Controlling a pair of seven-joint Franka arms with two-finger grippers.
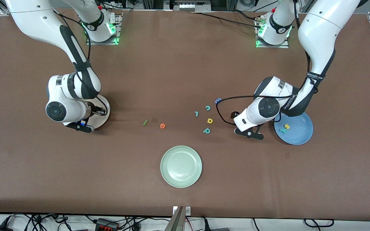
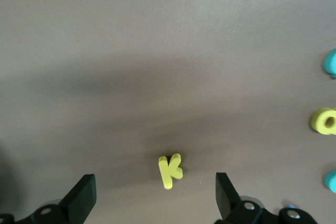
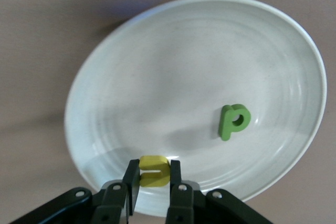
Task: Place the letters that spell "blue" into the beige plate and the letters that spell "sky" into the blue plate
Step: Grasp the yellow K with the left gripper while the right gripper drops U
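- Lying loose mid-table btwn the arms: thin green l (image 1: 145, 122), orange e (image 1: 162, 126), plus teal c (image 1: 207, 107), yellow a (image 1: 209, 120), teal p (image 1: 207, 130); pale green plate (image 1: 181, 166) sitting nearer the camera.
- Right gripper (image 3: 154, 178) hanging over glossy beige plate (image 3: 157, 66), pinching yellow u (image 3: 154, 171); green b (image 3: 233, 121) lying in it.
- Left gripper (image 2: 155, 192) w/ jaws standing wide, straddling yellow k (image 2: 170, 171) on matte brown cloth, beside blue plate (image 1: 302, 136) w/ yellow s (image 1: 286, 126), teal y (image 1: 283, 131) inside.

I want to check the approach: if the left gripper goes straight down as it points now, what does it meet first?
Probably the yellow k, lying on the table between the open left gripper fingers.
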